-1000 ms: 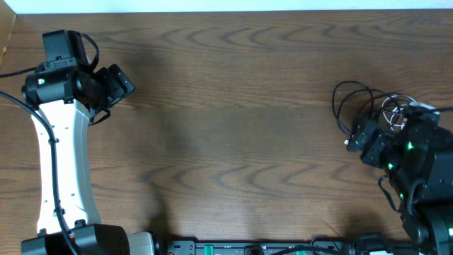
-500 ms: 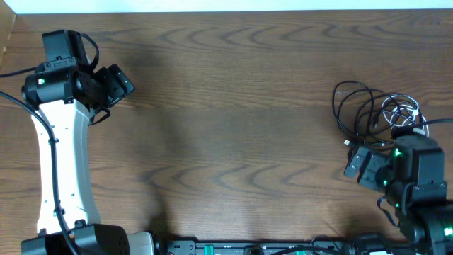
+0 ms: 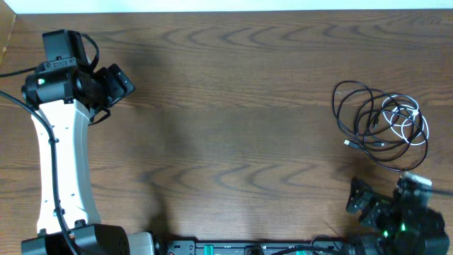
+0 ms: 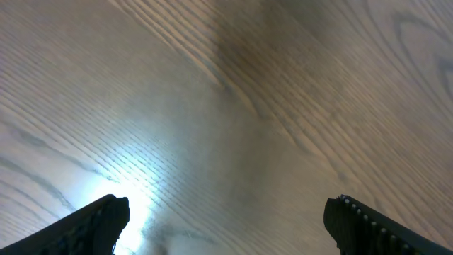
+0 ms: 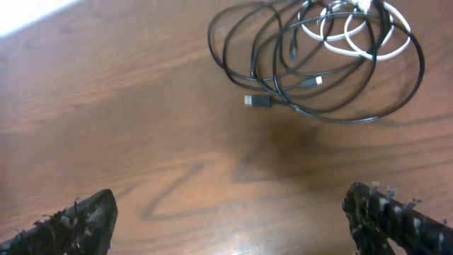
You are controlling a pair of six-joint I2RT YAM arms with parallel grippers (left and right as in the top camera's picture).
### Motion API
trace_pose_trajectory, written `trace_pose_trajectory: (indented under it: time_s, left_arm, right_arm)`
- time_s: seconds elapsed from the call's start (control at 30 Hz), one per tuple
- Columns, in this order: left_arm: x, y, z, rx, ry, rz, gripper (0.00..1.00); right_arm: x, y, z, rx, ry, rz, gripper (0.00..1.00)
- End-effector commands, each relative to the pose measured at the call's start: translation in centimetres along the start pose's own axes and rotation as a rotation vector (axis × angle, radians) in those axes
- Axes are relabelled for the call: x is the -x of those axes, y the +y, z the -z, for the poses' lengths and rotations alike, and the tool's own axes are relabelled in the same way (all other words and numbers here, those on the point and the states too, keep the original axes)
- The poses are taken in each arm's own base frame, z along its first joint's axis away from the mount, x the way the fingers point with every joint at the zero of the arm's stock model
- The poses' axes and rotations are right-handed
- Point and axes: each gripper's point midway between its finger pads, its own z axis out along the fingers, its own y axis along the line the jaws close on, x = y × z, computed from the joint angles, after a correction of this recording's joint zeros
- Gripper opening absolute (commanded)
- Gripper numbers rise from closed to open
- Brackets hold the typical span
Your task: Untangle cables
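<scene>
Nearest the table's (image 3: 233,142) front edge, on the right side, we locate the right gripper (image 3: 359,200). Its two fingers stand wide apart with only bare wood between them. It touches nothing.

Beyond it, well apart from the fingertips, lies the cable bundle, toward the right side of the table at about mid-depth. We count two cables:
- one black cable (image 3: 368,117), laid in several loose, overlapping loops that form the larger part of the bundle
- one white cable (image 3: 407,124), in smaller loops at the far-right part of the bundle, with black strands crossing it

We cannot tell whether the two are knotted or merely overlaid. Two small plug ends show on the near-left side of the bundle, both resting on the wood. We cannot tell where the table's right edge lies past the bundle.

To the left of the bundle, a wide span of wood runs across the middle of the table as far as the left arm (image 3: 60,163).

Farther back, at the far-left corner region, we locate the left gripper (image 3: 117,81). Its fingers are spread apart, with wood grain alone beneath them.

The far edge of the table runs straight across, bordered by a pale strip (image 3: 233,6)

Totals: two arms, two grippers, two cables
</scene>
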Motion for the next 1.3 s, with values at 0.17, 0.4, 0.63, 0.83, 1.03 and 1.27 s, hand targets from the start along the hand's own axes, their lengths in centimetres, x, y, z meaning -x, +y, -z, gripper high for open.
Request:
trace_pose_trajectory:
  time_s: [0.17,0.4,0.63,0.83,1.03,1.27]
  left_arm:
    - [-0.1,0.4,-0.2,0.017,0.003,0.011,0.93]
    - [-0.1,0.4,-0.2,0.017,0.003,0.011,0.93]
    - [-0.1,0.4,-0.2,0.017,0.003,0.010,0.93]
    - [-0.1,0.4,-0.2,0.017,0.003,0.011,0.93]
    - [-0.1,0.4,-0.2,0.017,0.003,0.010,0.93]
    - [-0.1,0.4,-0.2,0.017,0.003,0.011,0.94]
  right_arm:
    - [-0.3,-0.5,0.4,0.039,-0.123,-0.029,0.99]
    - [0.5,-0.1,0.0,0.056,-0.159,-0.034,0.99]
    - [6.5,2.7,-0.8,0.186,-0.436,-0.069,0.99]
    - [9.4,4.1,-1.0,0.272,-0.620,-0.091,0.99]
    - [7.9,3.7,-3.6,0.256,-0.590,-0.088,0.99]
    - [5.8,2.5,-6.5,0.209,-0.539,-0.087,0.99]
